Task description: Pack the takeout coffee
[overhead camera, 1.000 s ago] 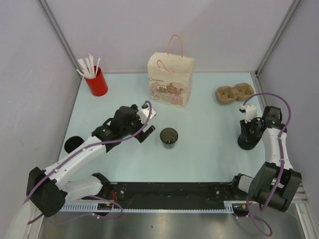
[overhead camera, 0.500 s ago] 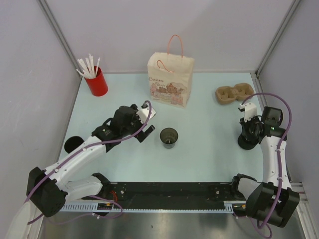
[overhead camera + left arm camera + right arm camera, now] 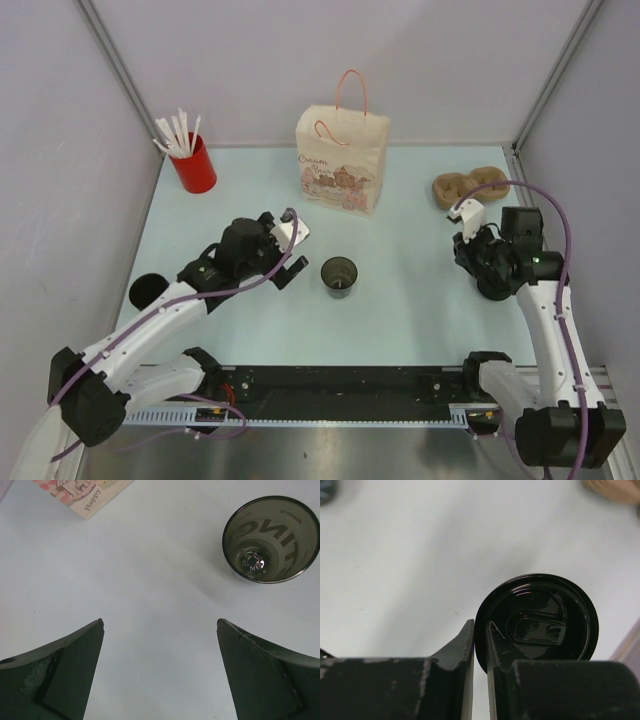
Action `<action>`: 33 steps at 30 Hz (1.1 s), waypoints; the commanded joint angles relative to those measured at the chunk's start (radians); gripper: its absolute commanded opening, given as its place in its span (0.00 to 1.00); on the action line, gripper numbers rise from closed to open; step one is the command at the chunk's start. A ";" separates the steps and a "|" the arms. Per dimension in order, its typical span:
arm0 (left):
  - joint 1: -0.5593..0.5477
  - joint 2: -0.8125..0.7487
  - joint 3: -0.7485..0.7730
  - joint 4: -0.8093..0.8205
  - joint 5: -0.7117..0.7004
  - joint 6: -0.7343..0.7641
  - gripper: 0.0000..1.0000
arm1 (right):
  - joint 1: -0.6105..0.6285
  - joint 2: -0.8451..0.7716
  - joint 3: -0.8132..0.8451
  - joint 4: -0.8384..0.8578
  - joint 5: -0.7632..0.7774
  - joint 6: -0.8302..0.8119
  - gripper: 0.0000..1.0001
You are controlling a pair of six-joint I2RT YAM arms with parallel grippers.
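Observation:
The takeout coffee (image 3: 339, 273) is a small smoky-grey cup standing upright and uncovered mid-table; in the left wrist view the takeout coffee (image 3: 270, 539) shows lettering inside. My left gripper (image 3: 291, 267) sits just left of it, apart from it. The left gripper (image 3: 160, 622) is open wide over bare table. My right gripper (image 3: 486, 276) is at the right side, shut on the rim of a black lid (image 3: 495, 289). In the right wrist view the right gripper (image 3: 480, 626) pinches the left edge of the black lid (image 3: 540, 622).
A paper bag (image 3: 342, 160) with red handles stands at the back centre. A red cup of white straws (image 3: 193, 165) is at the back left. A cardboard cup carrier (image 3: 470, 187) lies at the back right. Another black round piece (image 3: 148, 290) sits at the table's left edge.
The right gripper's jaws closed onto the lid's rim and its wrist swung left. The left arm shifted slightly and stayed open. The cup has not moved.

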 commanded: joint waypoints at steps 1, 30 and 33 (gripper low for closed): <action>0.008 -0.075 0.000 0.068 0.073 0.070 1.00 | 0.182 0.011 0.113 -0.064 -0.050 0.042 0.07; -0.297 0.005 0.022 0.209 0.157 0.721 1.00 | 0.632 0.632 0.830 -0.677 -0.671 -0.302 0.08; -0.302 0.013 0.040 0.262 0.147 0.671 0.99 | 0.636 0.646 0.817 -0.676 -0.665 -0.310 0.08</action>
